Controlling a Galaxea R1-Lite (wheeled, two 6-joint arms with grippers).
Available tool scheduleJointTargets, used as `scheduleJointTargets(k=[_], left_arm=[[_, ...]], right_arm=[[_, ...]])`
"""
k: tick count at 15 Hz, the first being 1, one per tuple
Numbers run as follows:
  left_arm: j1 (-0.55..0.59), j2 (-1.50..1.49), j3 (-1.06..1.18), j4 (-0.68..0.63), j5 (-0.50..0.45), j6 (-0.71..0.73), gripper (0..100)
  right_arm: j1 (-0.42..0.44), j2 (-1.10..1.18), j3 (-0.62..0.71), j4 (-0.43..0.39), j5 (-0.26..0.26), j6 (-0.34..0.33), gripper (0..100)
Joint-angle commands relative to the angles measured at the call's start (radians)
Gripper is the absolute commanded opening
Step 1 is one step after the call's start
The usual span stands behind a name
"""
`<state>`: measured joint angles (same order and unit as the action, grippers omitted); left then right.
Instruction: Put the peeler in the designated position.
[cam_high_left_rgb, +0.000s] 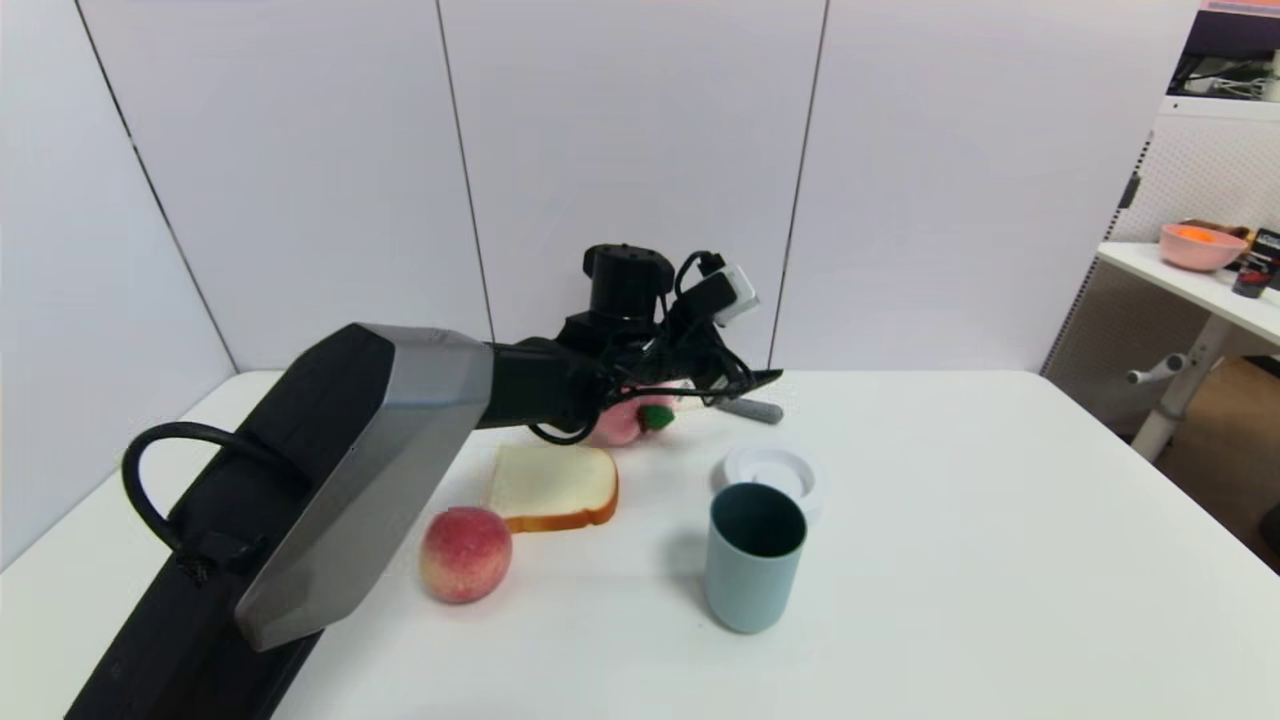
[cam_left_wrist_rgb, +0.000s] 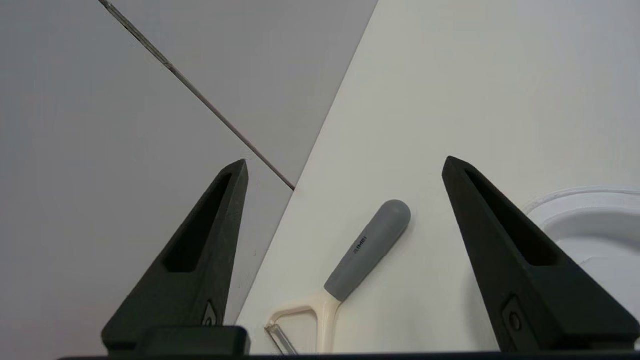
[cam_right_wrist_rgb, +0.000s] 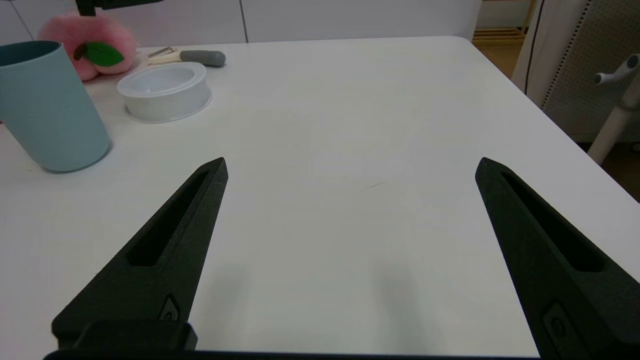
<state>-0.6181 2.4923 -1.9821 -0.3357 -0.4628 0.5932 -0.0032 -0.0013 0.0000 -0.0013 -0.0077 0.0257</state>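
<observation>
The peeler (cam_left_wrist_rgb: 350, 270) lay flat on the white table (cam_high_left_rgb: 1000, 560) at upper centre of the head view, near the back wall, beside the pink plush peach (cam_high_left_rgb: 620, 422) and behind the white round dish (cam_high_left_rgb: 772, 472). The left gripper (cam_left_wrist_rgb: 345, 167) hung over it, fingers spread wide and grasping nothing. The right gripper (cam_right_wrist_rgb: 350, 165) was likewise released above bare table.

Black left arm (cam_high_left_rgb: 250, 560), grey shell, looped cables, perhaps a white connector.

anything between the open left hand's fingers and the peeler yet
No. In the left wrist view the peeler lies on bare table between the open left hand fingers, untouched.
</observation>
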Motion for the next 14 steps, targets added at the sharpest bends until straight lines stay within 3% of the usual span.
scheduleJointTargets(k=[1,5,8,11,14], left_arm=[[-0.002,-0.211,0.019,0.244,0.007,0.016,100],[0.003,-0.601,0.152,0.600,0.136,0.031,100],[0.104,-1.011,0.425,0.817,0.305,0.019,100],[0.247,-1.360,0.743,0.837,0.314,-0.089,100],[0.285,-1.638,1.036,0.722,0.309,-0.220,100]], right_arm=[[0.000,0.001,0.002,0.000,0.000,0.000,100],[0.000,0.001,0.002,0.000,0.000,0.000,100],[0.000,0.001,0.002,0.000,0.000,0.000,100],[0.000,0.001,0.002,0.000,0.000,0.000,100],[0.000,0.001,0.002,0.000,0.000,0.000,100]])
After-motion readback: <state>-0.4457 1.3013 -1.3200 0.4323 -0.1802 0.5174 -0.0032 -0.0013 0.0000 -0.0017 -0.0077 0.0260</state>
